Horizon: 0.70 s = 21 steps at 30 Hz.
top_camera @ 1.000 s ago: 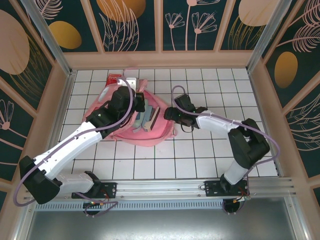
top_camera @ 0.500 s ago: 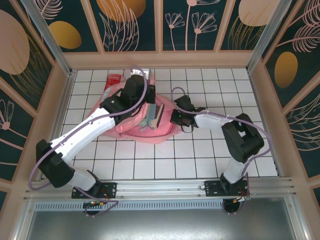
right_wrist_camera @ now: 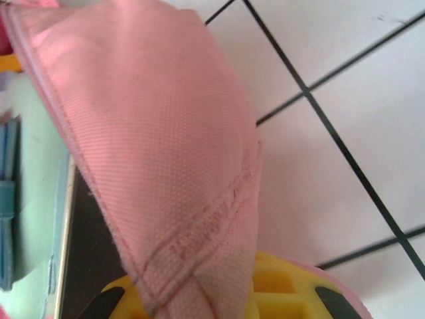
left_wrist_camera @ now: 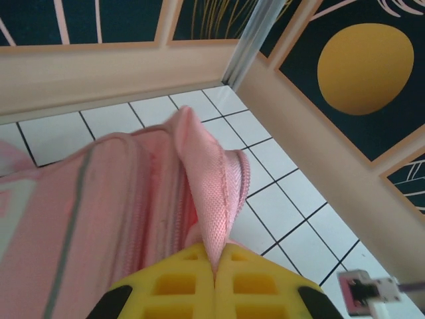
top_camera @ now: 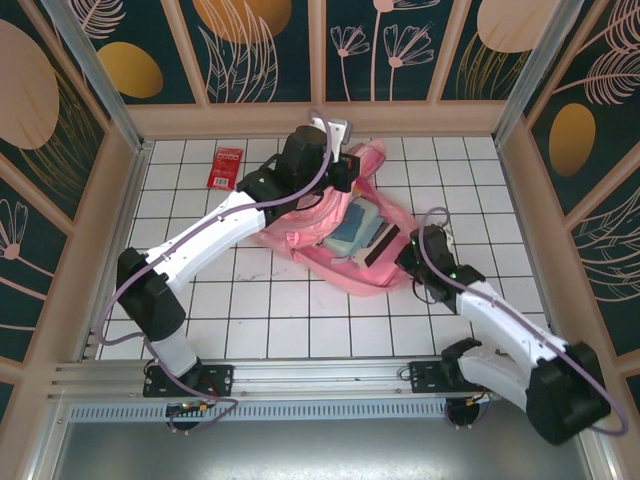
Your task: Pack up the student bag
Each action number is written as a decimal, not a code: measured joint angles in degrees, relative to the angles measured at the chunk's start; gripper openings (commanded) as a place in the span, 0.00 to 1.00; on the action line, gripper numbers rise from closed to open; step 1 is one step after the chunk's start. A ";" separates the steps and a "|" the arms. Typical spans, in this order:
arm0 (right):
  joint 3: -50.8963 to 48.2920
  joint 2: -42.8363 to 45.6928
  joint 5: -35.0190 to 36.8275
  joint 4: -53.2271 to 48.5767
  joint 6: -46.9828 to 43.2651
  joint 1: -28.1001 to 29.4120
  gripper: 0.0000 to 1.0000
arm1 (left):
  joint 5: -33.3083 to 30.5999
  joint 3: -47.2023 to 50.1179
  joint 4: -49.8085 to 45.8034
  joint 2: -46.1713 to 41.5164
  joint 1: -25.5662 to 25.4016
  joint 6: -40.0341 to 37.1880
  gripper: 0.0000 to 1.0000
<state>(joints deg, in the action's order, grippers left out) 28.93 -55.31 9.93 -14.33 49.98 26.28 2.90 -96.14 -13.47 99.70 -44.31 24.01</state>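
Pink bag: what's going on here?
Both arms have hold of the student bag. The left fingers are shut on a fold of its fabric at the far side. The right fingers pinch its near rim, so the mouth is spread between them. Flat book-like items lie inside. A red packet sits at the far left of the table, untouched.

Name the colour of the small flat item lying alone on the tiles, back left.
The flat item is red, best seen top external.
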 measured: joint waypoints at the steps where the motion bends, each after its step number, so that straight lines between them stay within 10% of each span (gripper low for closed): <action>1: -1.46 1.60 0.15 -0.09 0.72 0.04 0.00 | -0.11 -0.02 0.22 0.33 -0.04 -0.42 0.00; 15: 1.49 -13.99 12.17 4.04 11.93 25.88 0.07 | -13.73 9.49 4.63 -4.37 -0.26 -14.36 0.00; 21: 8.83 -20.11 12.48 3.41 8.24 29.00 0.69 | -17.35 14.84 6.86 -7.67 -0.04 -18.88 0.00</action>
<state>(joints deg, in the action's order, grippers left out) 37.76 -75.42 22.41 -10.92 58.22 55.29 -14.46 -81.30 -6.61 92.03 -44.36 5.13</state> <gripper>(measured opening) 0.487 0.066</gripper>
